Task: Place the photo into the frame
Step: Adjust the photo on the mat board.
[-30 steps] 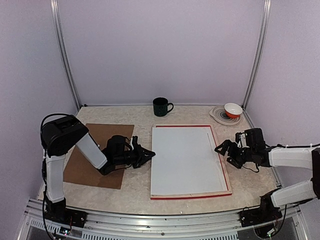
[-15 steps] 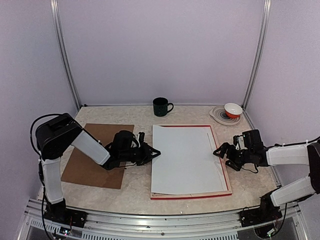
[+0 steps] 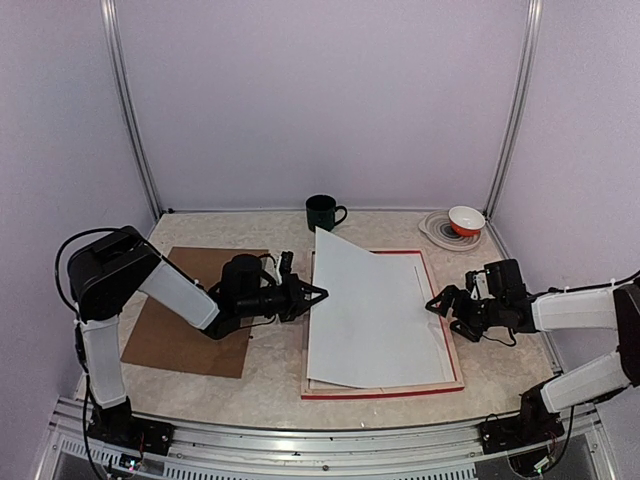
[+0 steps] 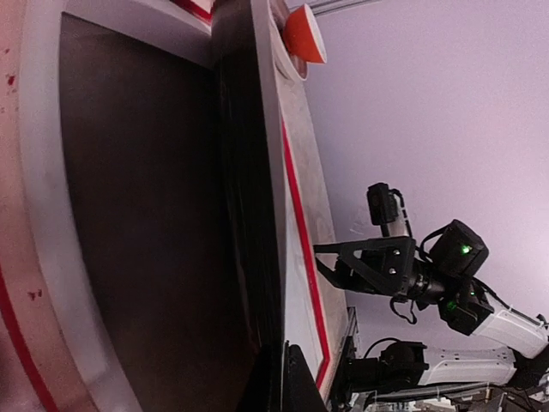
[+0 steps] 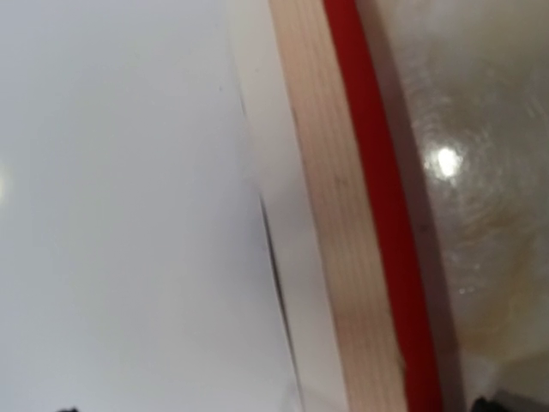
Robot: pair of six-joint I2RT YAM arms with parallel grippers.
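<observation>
**Top view.** Step in hand, by judgement: seating photo [image 3: 375, 310] in frame [image 3: 380, 393]. Photo white back up over frame. Left edge & far-left corner raised, right edge down by the right rail. Left gripper [image 3: 308, 297] at the raised edge. Arm stretched low across brown backing board [image 3: 190, 320], fingers pointing right. Can't tell whether pinching the sheet or just propping it from beneath. Right gripper [image 3: 438, 301] just beside frame's right rail, forearm low & level, fingers apart, nothing held. To do it well: lower left edge slowly, hold sheet square to the rails, no crease. Use R gripper as a stop so the right edge doesn't ride over the rail. Release only once flat in the recess. Mug [image 3: 322, 213] & bowl [image 3: 466, 217] at far side, well apart from the work.

**Left wrist.** Cam rolled on its side, looking under the raised sheet. Dark shaded area below it, ringed by a pale border [image 4: 43, 215]; prob. frame's inside, not sure. Sheet seen nearly edge-on. Own fingers in view at the bottom, closed together at the sheet's edge. R gripper visible beyond, fingers spread.

**Right wrist.** Close on the right rail: white back of photo, then a thin dark seam, a white strip, pale wood, red outer edge, then table [image 5: 480, 172]. Photo edge lying inside the wood here, near flat. Own fingers not visible.
</observation>
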